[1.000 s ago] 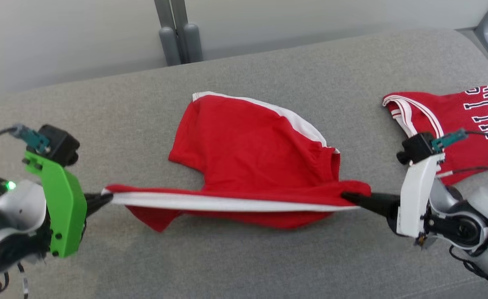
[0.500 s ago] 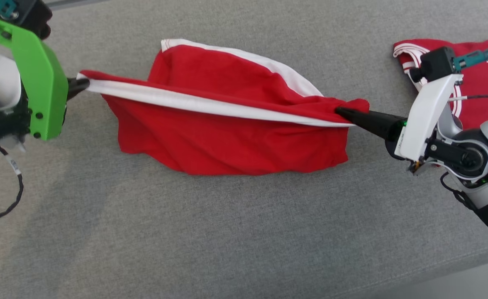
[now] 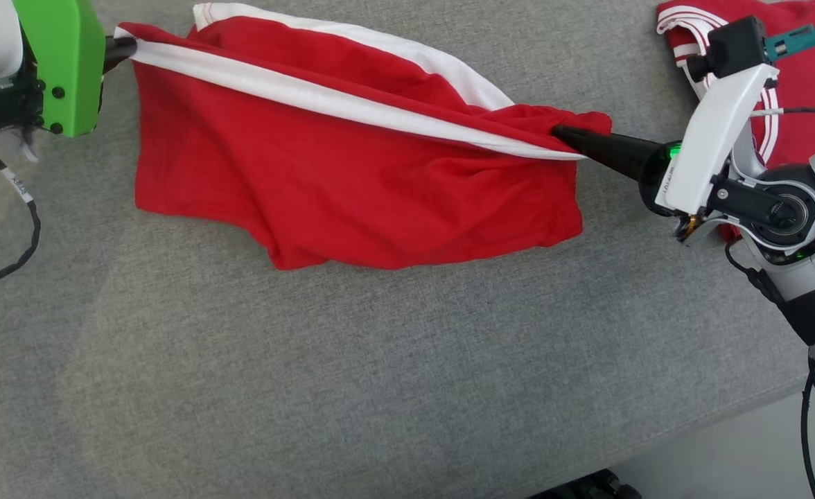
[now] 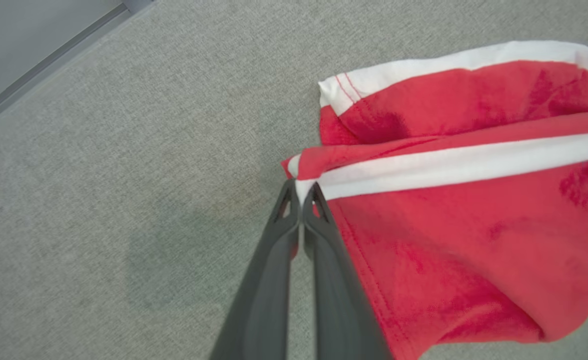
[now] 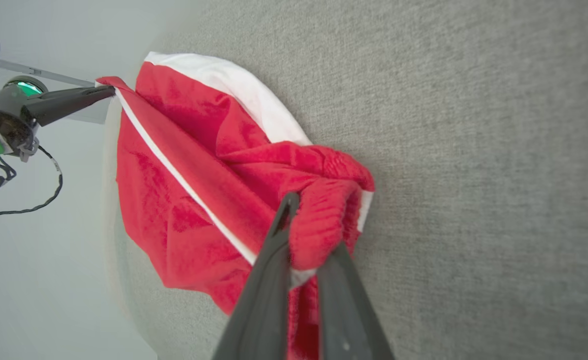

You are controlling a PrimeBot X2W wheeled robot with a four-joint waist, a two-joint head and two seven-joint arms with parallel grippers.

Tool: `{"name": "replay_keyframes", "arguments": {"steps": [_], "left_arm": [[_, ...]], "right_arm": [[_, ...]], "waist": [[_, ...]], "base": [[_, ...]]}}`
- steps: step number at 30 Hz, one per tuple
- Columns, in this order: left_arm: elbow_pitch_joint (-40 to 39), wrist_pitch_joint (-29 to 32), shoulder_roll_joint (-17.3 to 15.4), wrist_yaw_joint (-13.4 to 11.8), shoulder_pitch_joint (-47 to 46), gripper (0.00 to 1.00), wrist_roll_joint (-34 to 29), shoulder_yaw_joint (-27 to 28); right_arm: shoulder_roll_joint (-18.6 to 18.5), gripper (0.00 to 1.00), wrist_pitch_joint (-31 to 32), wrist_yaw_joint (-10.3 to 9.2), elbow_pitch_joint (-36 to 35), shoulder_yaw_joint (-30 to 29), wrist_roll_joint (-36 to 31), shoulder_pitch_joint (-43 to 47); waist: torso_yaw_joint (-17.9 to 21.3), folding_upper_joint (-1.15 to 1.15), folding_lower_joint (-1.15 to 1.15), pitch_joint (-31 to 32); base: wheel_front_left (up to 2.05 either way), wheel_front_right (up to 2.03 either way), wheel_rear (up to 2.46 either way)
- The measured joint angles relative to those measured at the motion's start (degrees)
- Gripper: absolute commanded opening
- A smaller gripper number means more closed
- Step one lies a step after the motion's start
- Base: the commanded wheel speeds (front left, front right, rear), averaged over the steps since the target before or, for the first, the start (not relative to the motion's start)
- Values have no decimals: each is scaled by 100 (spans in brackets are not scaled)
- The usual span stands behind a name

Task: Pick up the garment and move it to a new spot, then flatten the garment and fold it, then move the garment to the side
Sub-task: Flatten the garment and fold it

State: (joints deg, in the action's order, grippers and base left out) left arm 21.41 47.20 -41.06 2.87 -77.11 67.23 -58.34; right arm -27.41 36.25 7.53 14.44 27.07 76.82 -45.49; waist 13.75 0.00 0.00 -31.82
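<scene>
Both ends of the red shorts [image 3: 352, 173] are pinched — my left gripper [image 3: 125, 48] pressed tight on the white-striped corner, my right gripper [image 3: 565, 134] clamped on the bunched waistband. The cloth hangs stretched between them, its lower part lying on the grey cushion [image 3: 380, 381]. I judge it light, limp and quick to crease — hems and corners give the surest hold.

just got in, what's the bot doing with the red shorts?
It holds the red shorts by both ends. The left claw is shut on the hem end of the white side stripe, and the right claw is shut on the bunched waistband. The striped edge is taut between them, and the rest drapes onto the grey surface. A red jersey lies at the far right.
</scene>
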Motion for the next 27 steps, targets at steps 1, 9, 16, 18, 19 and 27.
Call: {"name": "replay_keyframes", "arguments": {"steps": [1,9,16,18,19,27], "left_arm": [[66,-26,27,26,-18,0,-7,-2],[524,-419,187,221,-30,100,-75,-4],[734,-793,213,322,225,100,-74,-41],[753,-858,209,364,377,100,-3,-45],[753,-900,208,368,454,100,44,-49],[783,-801,56,416,970,100,467,-54]], "right_arm": [[30,27,9,0,5,-27,-18,-7],[175,100,-12,-3,-25,-326,-162,48],[205,100,-354,-5,-254,-657,-332,364],[187,100,-511,-5,-375,-783,-379,532],[190,100,-658,-5,-455,-856,-422,620],[189,100,-1963,-5,-1310,-1111,-1060,1400]], "waist": [[32,0,0,-23],[108,0,0,99],[105,0,0,447],[102,0,0,576],[99,0,0,639],[146,0,0,976]], "base": [[0,0,0],[0,0,0],[0,0,0],[0,0,0],[0,0,0],[0,0,0]]}}
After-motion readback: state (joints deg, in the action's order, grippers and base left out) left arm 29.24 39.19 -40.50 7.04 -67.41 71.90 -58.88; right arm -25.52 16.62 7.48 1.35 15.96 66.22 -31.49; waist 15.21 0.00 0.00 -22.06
